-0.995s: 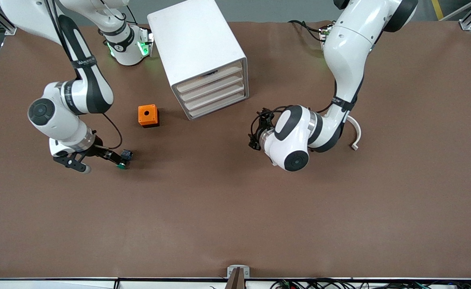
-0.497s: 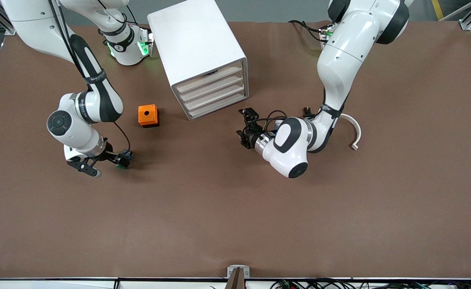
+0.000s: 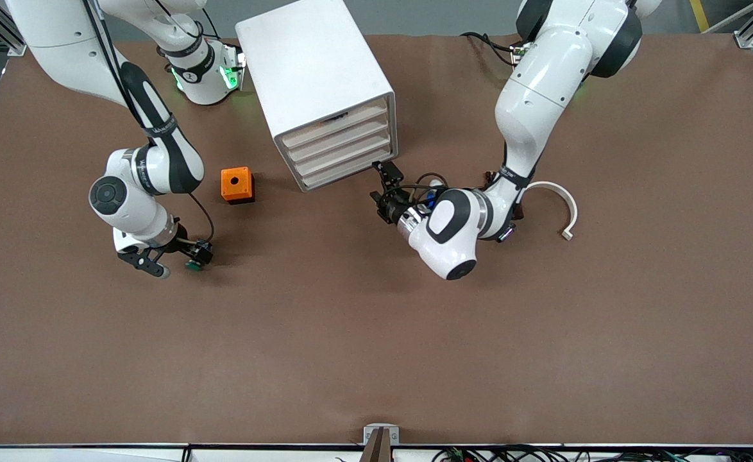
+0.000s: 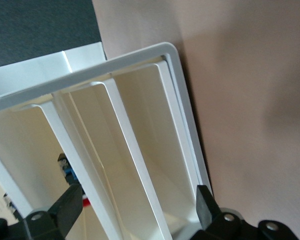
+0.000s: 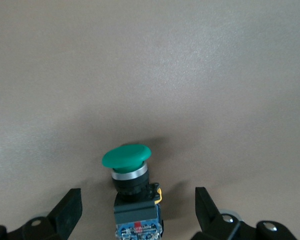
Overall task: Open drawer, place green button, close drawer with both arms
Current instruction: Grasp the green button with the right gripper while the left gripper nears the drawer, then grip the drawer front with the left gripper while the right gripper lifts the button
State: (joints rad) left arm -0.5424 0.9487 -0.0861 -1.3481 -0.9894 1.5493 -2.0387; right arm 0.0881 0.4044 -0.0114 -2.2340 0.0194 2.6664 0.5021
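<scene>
Front view: white rounded box cabinet (image 3: 315, 83) with four drawer fronts stands on the brown table (image 3: 376, 333); third white drawer (image 3: 344, 156) is closed.
Left gripper (image 3: 381, 190): fingers spread wide, just in front of the lower drawers, holding nothing.
Right gripper (image 5: 135, 212): fingers spread on both sides of the button, not pinching.
Small green-capped push-button (image 5: 127, 165): lies on the table, nearer the camera than the orange cube (image 3: 236, 184).

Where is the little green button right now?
The green button lies on the brown table toward the right arm's end, between the right tool's open fingers, nearer the front camera than the orange box.
</scene>
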